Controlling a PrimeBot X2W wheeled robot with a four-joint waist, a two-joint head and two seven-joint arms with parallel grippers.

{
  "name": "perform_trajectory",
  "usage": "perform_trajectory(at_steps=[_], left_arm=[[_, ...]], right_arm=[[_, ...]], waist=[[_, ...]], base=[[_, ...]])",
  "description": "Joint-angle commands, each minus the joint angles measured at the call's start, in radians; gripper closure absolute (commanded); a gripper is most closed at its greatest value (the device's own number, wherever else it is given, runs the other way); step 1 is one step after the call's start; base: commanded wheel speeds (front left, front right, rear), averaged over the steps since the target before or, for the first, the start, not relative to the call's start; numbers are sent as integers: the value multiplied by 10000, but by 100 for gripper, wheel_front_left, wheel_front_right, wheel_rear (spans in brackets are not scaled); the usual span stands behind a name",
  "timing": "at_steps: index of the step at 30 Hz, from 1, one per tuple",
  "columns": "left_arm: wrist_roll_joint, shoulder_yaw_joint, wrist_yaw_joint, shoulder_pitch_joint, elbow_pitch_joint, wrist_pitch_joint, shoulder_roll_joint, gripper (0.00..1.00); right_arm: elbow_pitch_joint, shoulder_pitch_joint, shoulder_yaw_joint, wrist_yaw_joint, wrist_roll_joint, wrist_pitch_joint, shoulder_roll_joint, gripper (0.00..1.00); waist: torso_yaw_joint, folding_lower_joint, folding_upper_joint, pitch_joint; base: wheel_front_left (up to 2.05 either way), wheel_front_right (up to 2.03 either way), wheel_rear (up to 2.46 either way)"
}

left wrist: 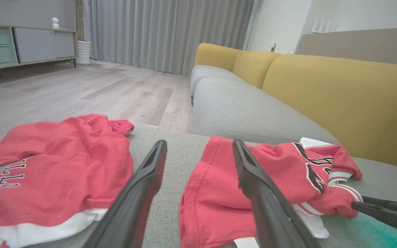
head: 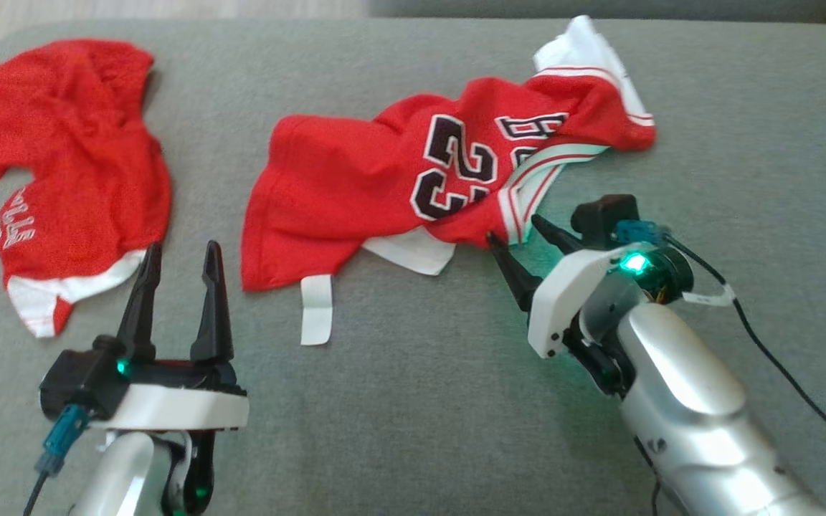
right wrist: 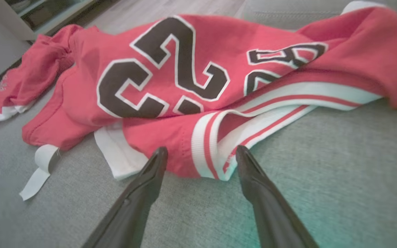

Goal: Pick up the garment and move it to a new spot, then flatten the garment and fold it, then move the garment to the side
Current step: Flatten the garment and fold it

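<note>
As both tools stand released and empty, no step of the task can be counted as complete from this position.

Right tool (head: 513, 228): fingers spread wide, with the tips at the near hem of the garment (head: 355, 179), at the red-and-white striped trim. The fabric lies ahead of the gap and is not yet pinched.

Left tool (head: 182, 249): fingers spread wide over the bare grey sofa cushion (head: 420, 401). It sits between the garment and a second red garment (head: 76, 158) to the left, and touches neither as far as can be seen.

Garment location: middle of the cushion, crumpled, with the number partly creased. One white end is turned up at the far right, and a white strip (head: 316, 308) trails from the near edge.

Judged status: a first grasp at the hem is being set up. Remaining steps are to lift and relocate, flatten, fold, and move aside. Whether the garment already lies at its new spot cannot be determined.
</note>
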State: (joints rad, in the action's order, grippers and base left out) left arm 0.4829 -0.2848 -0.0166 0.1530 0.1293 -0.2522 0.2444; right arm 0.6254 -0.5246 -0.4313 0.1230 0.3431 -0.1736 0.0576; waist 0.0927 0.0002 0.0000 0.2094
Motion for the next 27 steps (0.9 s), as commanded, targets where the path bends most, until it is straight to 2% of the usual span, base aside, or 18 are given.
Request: perform_trajectory(at_steps=[1,6,7,8,13,17,21,27], left_arm=[[-108,492,81,457,-219,-95,103,0],[-251,588,241,552,-122,-95,-70,0],[-279,617,265,566,-107,-95,-103,0],[-305,654,285,570,-93,-95,-135,0],[-412,861,403,492,-38,-95,-271,0],[-492,1049,458,291,0,-95,-344,0],[-542,1260,468,19,-13,-95,-348,0],[-566,1514,464,-361,-100,-95,-357,0]], right_arm=[[-37,-469,-285,77,27,170,-74,0],[1036,-1165,-954,77,318,664,-74,0],[1184,-1259,-1107,77,453,715,-74,62],[1284,-1344,-1283,77,560,768,-74,100],[1407,-1472,-1450,77,984,1324,-60,100],[826,-1299,-1023,77,794,1785,378,100],[-900,-874,-849,77,607,1369,1199,100],[-4290,291,-43,77,439,-233,2317,100]], waist=[[186,-2,0,164],[347,-2,0,274],[354,-2,0,284],[350,-2,0,283],[147,-2,0,72],[-109,-2,0,-317],[-386,-2,0,-725],[-654,-2,0,-1105]], base=[[0,0,0],[0,0,0],[0,0,0],[0,0,0],[0,0,0],[0,0,0],[0,0,0],[0,0,0]])
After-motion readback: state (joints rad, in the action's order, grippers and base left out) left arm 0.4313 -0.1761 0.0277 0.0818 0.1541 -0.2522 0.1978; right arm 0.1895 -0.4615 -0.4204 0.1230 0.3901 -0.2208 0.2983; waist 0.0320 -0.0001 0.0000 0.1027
